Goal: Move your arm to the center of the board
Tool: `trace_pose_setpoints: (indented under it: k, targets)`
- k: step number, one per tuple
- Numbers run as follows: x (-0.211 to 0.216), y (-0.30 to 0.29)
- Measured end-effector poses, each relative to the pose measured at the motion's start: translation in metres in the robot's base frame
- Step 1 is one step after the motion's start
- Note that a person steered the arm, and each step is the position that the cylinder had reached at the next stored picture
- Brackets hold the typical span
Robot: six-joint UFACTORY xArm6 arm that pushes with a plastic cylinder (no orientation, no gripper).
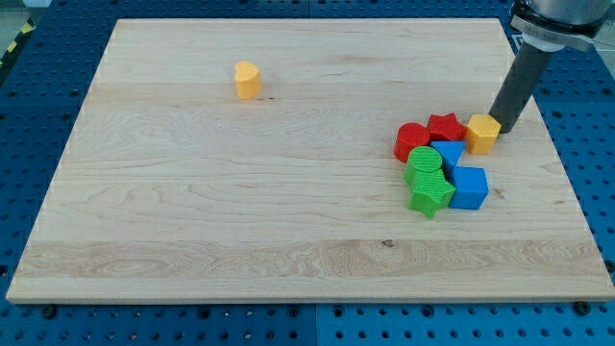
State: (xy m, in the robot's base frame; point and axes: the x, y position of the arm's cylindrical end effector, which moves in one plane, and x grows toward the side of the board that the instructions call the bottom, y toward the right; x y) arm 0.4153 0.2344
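My tip (504, 128) has no jaws to open or shut and holds nothing: it is the bare end of a straight dark rod, resting on the wooden board (192, 240) at the view's right, touching or just beside the yellow hexagonal block (483, 134).

The task's thing is the arm itself; its goal, the board's centre, is bare pale wood well to the view's left of the cluster. I judge the smooth, flat planks will let the stiff rod slide easily.

Working from near to far:
- green star block (430, 196), ridged like a printed part
- blue cube (470, 187)
- green round block (424, 165)
- blue block (448, 152), shape unclear
- red round block (412, 141)
- red star block (446, 127)

They look light and hard, easily shoved by a stray sweep. The yellow heart block (248, 80) stands alone, far left.
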Motion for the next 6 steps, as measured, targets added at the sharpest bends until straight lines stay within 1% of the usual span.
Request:
trace_pose_setpoints:
  k: [1,6]
  targets:
    - [0.0134,-0.0053]
    - [0.0226,-0.0020]
